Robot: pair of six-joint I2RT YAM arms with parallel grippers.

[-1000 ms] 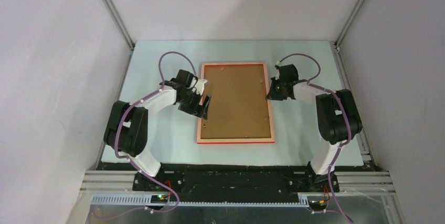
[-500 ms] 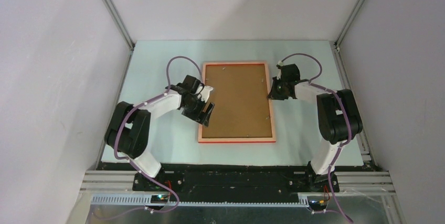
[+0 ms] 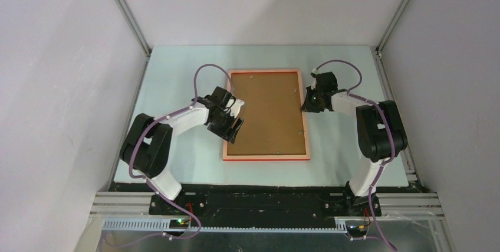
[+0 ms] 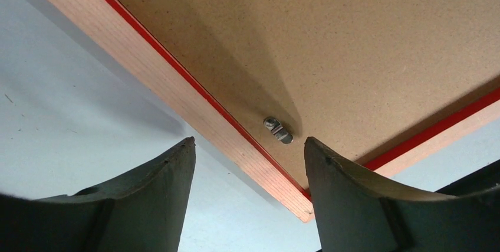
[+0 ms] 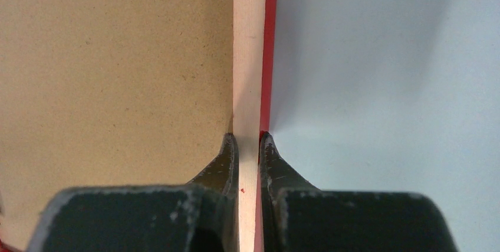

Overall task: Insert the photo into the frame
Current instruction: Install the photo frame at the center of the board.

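Observation:
The frame (image 3: 265, 156) lies face down on the pale table, its pale wood back rails around a plain brown backing board (image 3: 268, 113). The photo is hidden. My left gripper (image 3: 234, 128) hovers open over the frame's left rail near its near-left corner. In the left wrist view its jaws (image 4: 248, 141) straddle the rail (image 4: 147, 66) beside a small metal turn clip (image 4: 278, 130). My right gripper (image 3: 308, 105) is shut on the frame's right rail. The right wrist view shows its fingers (image 5: 247, 137) pinching the wood and red edge (image 5: 247, 45).
Pale table surface (image 3: 177, 81) surrounds the frame on all sides. Aluminium posts stand at the back corners (image 3: 144, 48), with grey walls on both sides. The black base rail (image 3: 265, 199) runs along the near edge.
My left gripper has moved slightly nearer along the frame's left rail, its jaws narrowing somewhat. The right gripper keeps its hold.

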